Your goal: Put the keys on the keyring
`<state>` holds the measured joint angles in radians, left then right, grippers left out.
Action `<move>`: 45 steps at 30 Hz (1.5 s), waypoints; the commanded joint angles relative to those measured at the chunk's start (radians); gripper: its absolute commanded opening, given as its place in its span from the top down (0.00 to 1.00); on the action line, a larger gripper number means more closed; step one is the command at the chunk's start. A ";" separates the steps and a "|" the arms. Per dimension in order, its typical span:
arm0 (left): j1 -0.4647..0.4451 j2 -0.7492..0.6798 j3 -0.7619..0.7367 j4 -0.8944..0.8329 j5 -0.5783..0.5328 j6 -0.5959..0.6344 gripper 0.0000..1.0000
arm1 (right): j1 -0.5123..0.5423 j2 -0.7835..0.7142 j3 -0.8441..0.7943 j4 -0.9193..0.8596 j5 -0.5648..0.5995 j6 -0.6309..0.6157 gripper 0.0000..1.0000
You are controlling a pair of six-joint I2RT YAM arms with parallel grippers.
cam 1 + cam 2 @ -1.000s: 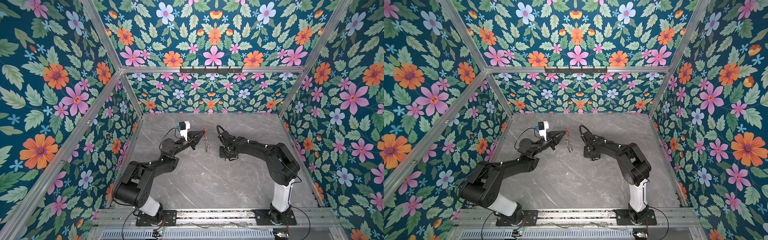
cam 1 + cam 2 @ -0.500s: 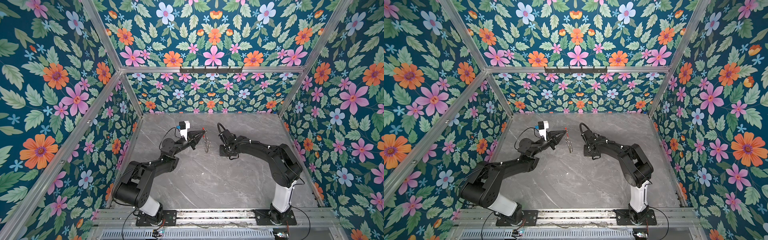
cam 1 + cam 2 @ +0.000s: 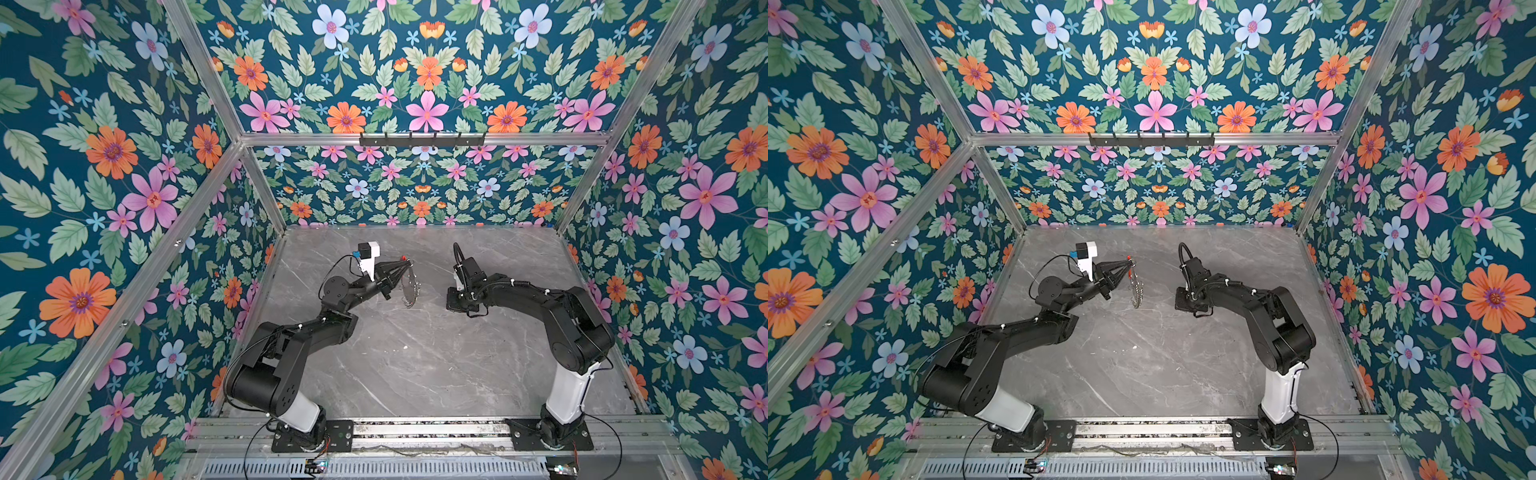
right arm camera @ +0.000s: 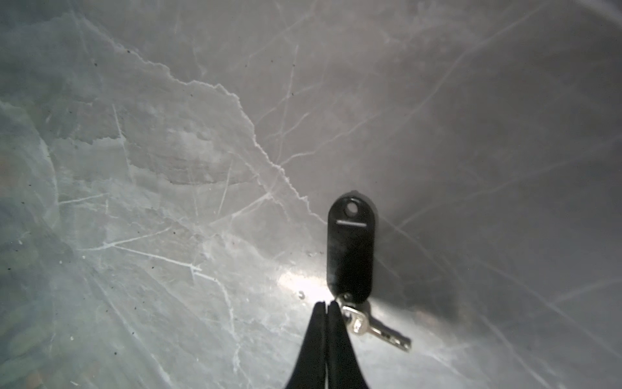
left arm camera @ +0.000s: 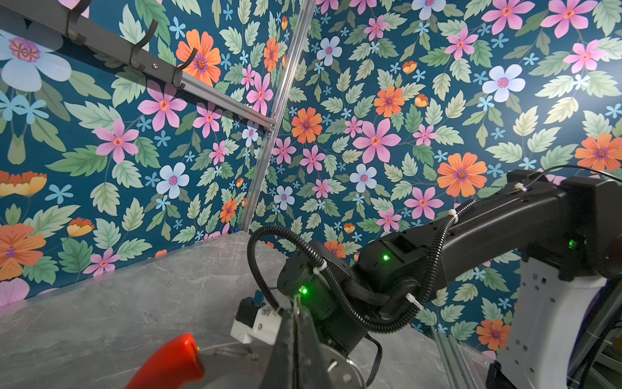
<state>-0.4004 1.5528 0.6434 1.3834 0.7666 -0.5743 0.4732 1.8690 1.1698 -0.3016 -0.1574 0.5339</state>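
Marble table (image 3: 415,365): left gripper (image 3: 407,262) clamps one keyring (image 3: 410,286), right gripper (image 4: 324,304) clenched beside one set of keys (image 4: 351,249).

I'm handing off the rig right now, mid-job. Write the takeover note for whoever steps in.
Left gripper: shut on the large flat grey disc keyring fringed with silver loops, which hangs on edge from it.
Right gripper: shut, tips down beside the small black oblong key tag lying on the grey marble table; grip on its ring unconfirmed.
Done: keyring held up.
Left: lift the tag, hook it onto the keyring.
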 commanded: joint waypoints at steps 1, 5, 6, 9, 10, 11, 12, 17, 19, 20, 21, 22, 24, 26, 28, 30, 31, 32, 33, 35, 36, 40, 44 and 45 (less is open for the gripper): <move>0.000 -0.001 0.006 0.025 0.010 -0.007 1.00 | -0.011 -0.006 -0.010 0.036 -0.044 0.023 1.00; 0.000 0.001 0.006 0.023 0.008 -0.007 1.00 | -0.020 -0.005 -0.016 0.043 -0.056 0.026 1.00; 0.000 0.001 0.008 0.023 0.008 -0.007 1.00 | -0.021 -0.006 -0.016 0.041 -0.056 0.025 1.00; 0.000 0.006 0.012 0.022 0.008 -0.010 1.00 | -0.024 -0.007 -0.017 0.043 -0.057 0.024 1.00; 0.000 0.008 0.016 0.022 0.008 -0.011 1.00 | -0.025 -0.008 -0.017 0.043 -0.057 0.024 1.00; 0.000 0.009 0.017 0.022 0.010 -0.013 1.00 | -0.024 -0.010 -0.018 0.043 -0.058 0.023 1.00; 0.000 0.012 0.019 0.022 0.009 -0.015 1.00 | -0.025 -0.011 -0.018 0.043 -0.057 0.023 0.99; 0.000 0.018 0.025 0.022 0.010 -0.019 1.00 | -0.026 -0.023 -0.024 0.037 -0.051 0.019 0.98; 0.000 0.020 0.028 0.022 0.011 -0.021 1.00 | -0.026 -0.030 -0.025 0.035 -0.045 0.017 0.97; 0.000 0.022 0.028 0.023 0.011 -0.022 1.00 | -0.027 -0.034 -0.028 0.034 -0.044 0.015 0.97; 0.000 0.022 0.028 0.023 0.011 -0.024 1.00 | -0.026 -0.037 -0.031 0.032 -0.041 0.012 0.95; 0.000 0.022 0.027 0.023 0.011 -0.024 1.00 | -0.026 -0.038 -0.030 0.028 -0.036 0.010 0.95; 0.000 0.021 0.025 0.023 0.011 -0.025 1.00 | -0.027 -0.039 -0.030 0.022 -0.026 0.005 0.93; 0.000 0.021 0.025 0.024 0.011 -0.025 1.00 | -0.026 -0.039 -0.029 0.019 -0.019 0.003 0.91; 0.000 0.020 0.023 0.023 0.011 -0.026 1.00 | -0.026 -0.038 -0.029 0.018 -0.013 0.004 0.91; 0.000 0.019 0.022 0.023 0.013 -0.025 1.00 | -0.027 -0.033 -0.026 0.016 -0.009 0.005 0.91; 0.000 0.018 0.020 0.023 0.012 -0.025 1.00 | -0.026 -0.030 -0.025 0.015 -0.008 0.005 0.91; 0.000 0.018 0.020 0.023 0.013 -0.027 1.00 | -0.027 -0.028 -0.023 0.012 -0.008 0.005 0.91; 0.000 0.020 0.020 0.023 0.013 -0.028 1.00 | -0.026 -0.022 -0.020 0.009 -0.008 0.005 0.91; 0.000 0.016 0.020 0.023 0.014 -0.030 1.00 | -0.025 -0.022 -0.019 0.009 -0.008 0.006 0.91; 0.000 0.014 0.021 0.023 0.014 -0.030 1.00 | -0.026 -0.023 -0.019 0.008 -0.006 0.006 0.91; 0.000 0.012 0.019 0.022 0.013 -0.030 1.00 | -0.026 -0.043 -0.026 0.007 0.007 -0.007 0.89; 0.000 0.013 0.019 0.020 0.010 -0.030 1.00 | 0.001 -0.060 -0.032 -0.002 0.073 -0.053 0.80; 0.000 0.013 0.019 0.020 0.010 -0.030 1.00 | 0.016 -0.059 -0.028 -0.011 0.102 -0.068 0.77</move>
<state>-0.4004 1.5723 0.6617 1.3808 0.7738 -0.6025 0.4664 1.8168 1.1378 -0.2886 -0.1284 0.5148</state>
